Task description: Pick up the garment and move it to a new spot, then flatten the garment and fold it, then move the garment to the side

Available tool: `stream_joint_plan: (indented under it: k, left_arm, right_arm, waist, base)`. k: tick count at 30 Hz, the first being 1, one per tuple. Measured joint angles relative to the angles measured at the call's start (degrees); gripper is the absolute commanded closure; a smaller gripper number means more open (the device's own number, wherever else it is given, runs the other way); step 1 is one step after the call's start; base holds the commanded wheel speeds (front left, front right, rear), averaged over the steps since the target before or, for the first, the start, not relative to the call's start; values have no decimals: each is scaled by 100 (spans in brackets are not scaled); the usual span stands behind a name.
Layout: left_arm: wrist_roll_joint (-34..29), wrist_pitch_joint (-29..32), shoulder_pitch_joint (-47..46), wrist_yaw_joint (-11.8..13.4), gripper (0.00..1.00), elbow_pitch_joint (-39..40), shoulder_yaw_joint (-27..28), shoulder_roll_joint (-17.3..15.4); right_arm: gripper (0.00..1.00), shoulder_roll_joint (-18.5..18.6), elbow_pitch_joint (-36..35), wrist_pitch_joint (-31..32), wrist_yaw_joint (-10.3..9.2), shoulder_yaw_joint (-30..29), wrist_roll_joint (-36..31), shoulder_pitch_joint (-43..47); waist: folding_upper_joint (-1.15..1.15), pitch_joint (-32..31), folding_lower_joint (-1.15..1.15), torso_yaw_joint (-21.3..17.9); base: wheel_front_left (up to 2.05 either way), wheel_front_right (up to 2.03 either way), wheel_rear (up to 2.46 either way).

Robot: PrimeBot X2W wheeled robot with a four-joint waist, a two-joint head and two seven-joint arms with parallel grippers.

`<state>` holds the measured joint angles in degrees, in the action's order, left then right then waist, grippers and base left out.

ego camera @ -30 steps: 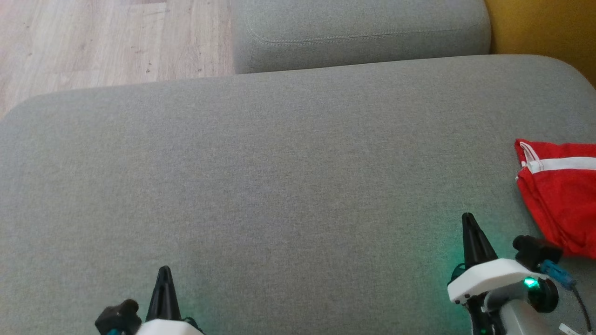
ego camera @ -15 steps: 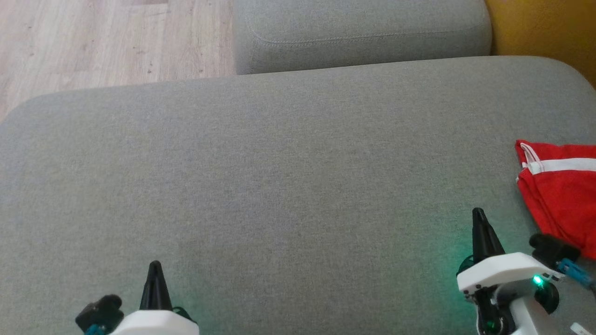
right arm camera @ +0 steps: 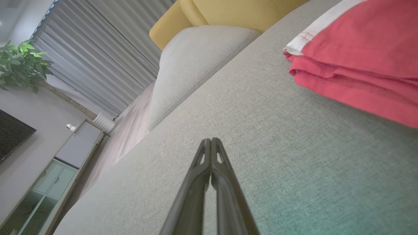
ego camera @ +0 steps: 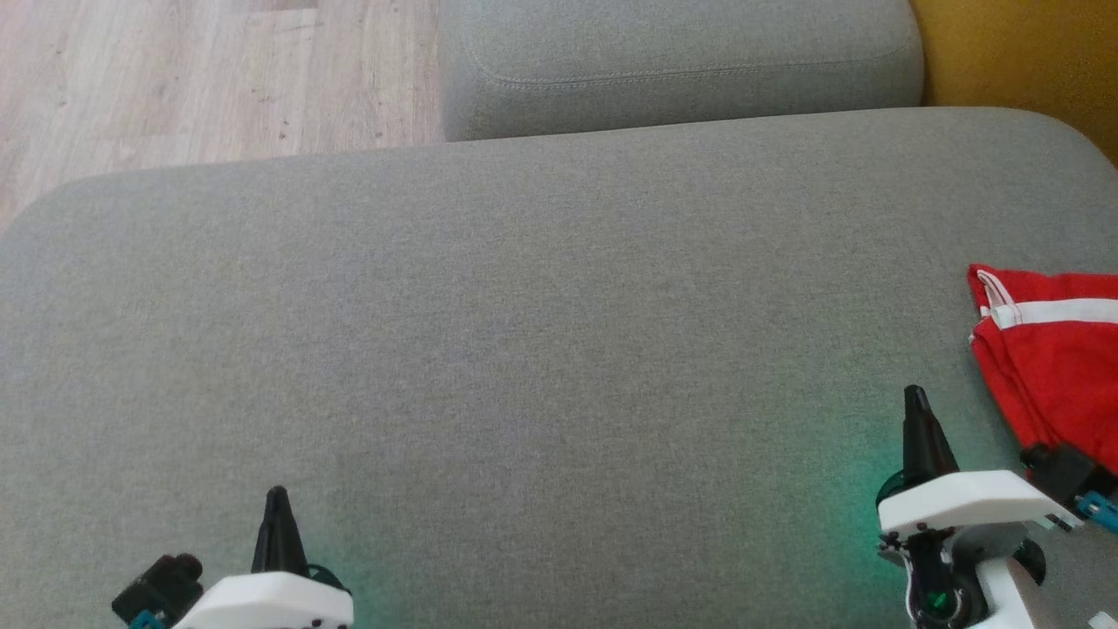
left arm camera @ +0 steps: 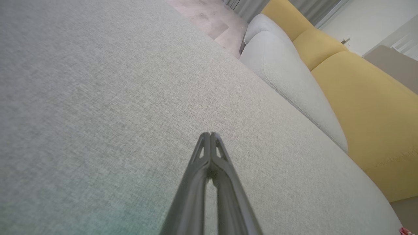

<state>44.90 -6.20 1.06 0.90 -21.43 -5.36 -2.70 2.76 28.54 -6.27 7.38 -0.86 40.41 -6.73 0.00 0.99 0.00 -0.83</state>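
Observation:
The garment (ego camera: 1061, 367) is red with a white stripe, folded, lying at the right edge of the grey cushion (ego camera: 524, 332); in the right wrist view the garment (right arm camera: 359, 65) sits to the upper right. My right gripper (ego camera: 914, 397) is shut and empty, just left of the garment and apart from it. Its fingertips (right arm camera: 210, 141) meet above the bare cushion. My left gripper (ego camera: 277, 496) is shut and empty at the lower left, far from the garment. Its closed tips (left arm camera: 210, 134) point over plain grey fabric.
A second grey cushion (ego camera: 681, 61) lies behind the big one, with wooden floor (ego camera: 210, 79) at the upper left. Yellow upholstery (ego camera: 1022, 61) stands at the upper right. The cushion's left edge rounds off near the floor.
Both grippers have drifted outward: the left one to the left, the right one to the right and slightly up, closer to the garment. The garment has not moved.

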Motion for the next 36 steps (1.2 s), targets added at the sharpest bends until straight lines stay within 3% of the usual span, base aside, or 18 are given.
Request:
stream_joint_plan:
  k: [36]
  left_arm:
    - [2210,586,-213,-394,100,250,468,7]
  right_arm:
    - [100,-2,-572,590,0,-322,2415,43]
  waist:
    - [0,-39,0,40]
  base:
    - [0,0,0]
